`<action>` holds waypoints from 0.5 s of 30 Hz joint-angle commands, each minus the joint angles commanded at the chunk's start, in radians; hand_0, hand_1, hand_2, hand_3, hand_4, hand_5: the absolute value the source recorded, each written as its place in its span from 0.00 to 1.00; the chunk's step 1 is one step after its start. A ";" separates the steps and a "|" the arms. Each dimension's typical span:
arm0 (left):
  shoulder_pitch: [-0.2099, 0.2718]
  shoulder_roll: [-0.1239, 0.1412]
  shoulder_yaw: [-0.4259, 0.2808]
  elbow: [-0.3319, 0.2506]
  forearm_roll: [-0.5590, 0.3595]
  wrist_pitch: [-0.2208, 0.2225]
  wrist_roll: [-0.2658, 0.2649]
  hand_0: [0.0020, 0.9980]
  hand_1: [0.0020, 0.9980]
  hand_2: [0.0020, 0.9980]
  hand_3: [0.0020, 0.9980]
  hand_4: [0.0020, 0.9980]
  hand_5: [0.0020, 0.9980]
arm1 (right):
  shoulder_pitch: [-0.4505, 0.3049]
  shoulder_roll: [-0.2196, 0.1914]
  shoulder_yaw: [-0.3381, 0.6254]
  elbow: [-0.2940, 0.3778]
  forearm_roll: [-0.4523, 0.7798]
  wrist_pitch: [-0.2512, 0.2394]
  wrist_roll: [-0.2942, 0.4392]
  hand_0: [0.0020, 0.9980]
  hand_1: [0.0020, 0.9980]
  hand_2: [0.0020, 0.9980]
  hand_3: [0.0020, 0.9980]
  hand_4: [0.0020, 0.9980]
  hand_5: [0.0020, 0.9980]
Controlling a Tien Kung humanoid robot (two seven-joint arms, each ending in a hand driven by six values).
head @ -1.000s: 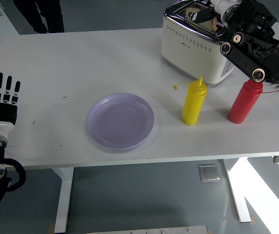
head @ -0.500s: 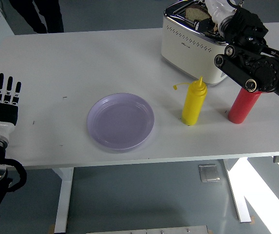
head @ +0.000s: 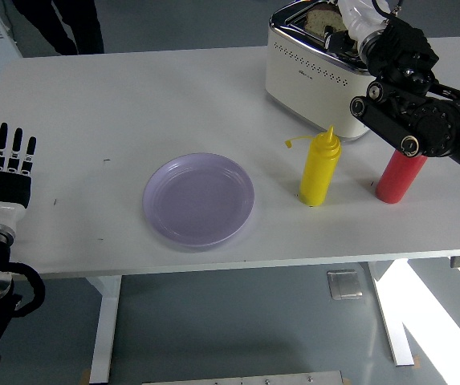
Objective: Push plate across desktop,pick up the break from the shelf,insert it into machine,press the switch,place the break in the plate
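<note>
My right hand (head: 356,20): over the toaster (head: 314,68), grip I cannot tell
My left hand (head: 5,164): open, at tabletop (head: 117,96) edge
Toaster print: unreadable

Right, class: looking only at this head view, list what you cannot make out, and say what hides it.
- Right hand: cut off by the top edge at the toaster, so its grip cannot be told.
- Bread in the slot: only its top shows; the toaster's body hides the rest.
- Toaster's switch: not visible; the right arm covers that end.
- Red bottle: its cap is behind the right arm.
- Person at the far side: only legs, cut off by the top edge.
</note>
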 joint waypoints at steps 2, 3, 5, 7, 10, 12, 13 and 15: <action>0.000 0.000 -0.002 0.000 -0.002 -0.001 0.002 0.79 0.74 0.71 0.68 0.64 0.99 | 0.001 -0.002 0.006 0.006 -0.007 -0.020 0.005 0.36 0.45 0.46 0.46 0.24 0.00; 0.000 0.000 -0.004 0.001 -0.003 -0.002 0.003 0.79 0.74 0.71 0.68 0.64 0.99 | 0.002 -0.003 0.010 0.009 -0.009 -0.032 0.008 0.36 0.45 0.46 0.46 0.24 0.00; 0.000 0.000 -0.007 0.001 -0.006 -0.004 0.005 0.79 0.74 0.71 0.68 0.64 0.99 | 0.003 -0.006 0.020 0.015 -0.013 -0.056 0.015 0.36 0.45 0.46 0.46 0.24 0.00; 0.000 0.001 -0.009 0.001 -0.008 -0.005 0.007 0.79 0.74 0.71 0.68 0.64 0.99 | 0.005 -0.008 0.031 0.019 -0.019 -0.075 0.021 0.36 0.45 0.46 0.46 0.24 0.00; 0.000 0.000 -0.011 0.001 -0.010 -0.006 0.009 0.79 0.74 0.71 0.68 0.64 0.99 | 0.007 -0.012 0.049 0.025 -0.026 -0.094 0.026 0.39 0.45 0.45 0.45 0.17 0.00; 0.000 0.000 -0.011 0.000 -0.012 -0.007 0.010 0.79 0.74 0.71 0.68 0.64 0.99 | 0.006 -0.016 0.065 0.031 -0.033 -0.100 0.028 0.39 0.45 0.45 0.45 0.17 0.00; 0.000 0.000 -0.011 0.000 -0.012 -0.007 0.011 0.79 0.74 0.71 0.68 0.64 0.99 | 0.005 -0.017 0.071 0.034 -0.036 -0.101 0.028 0.39 0.45 0.45 0.45 0.17 0.00; 0.001 0.000 -0.013 -0.003 -0.013 -0.007 0.012 0.79 0.74 0.71 0.68 0.64 1.00 | 0.001 -0.023 0.103 0.052 -0.050 -0.104 0.029 0.39 0.45 0.45 0.45 0.16 0.00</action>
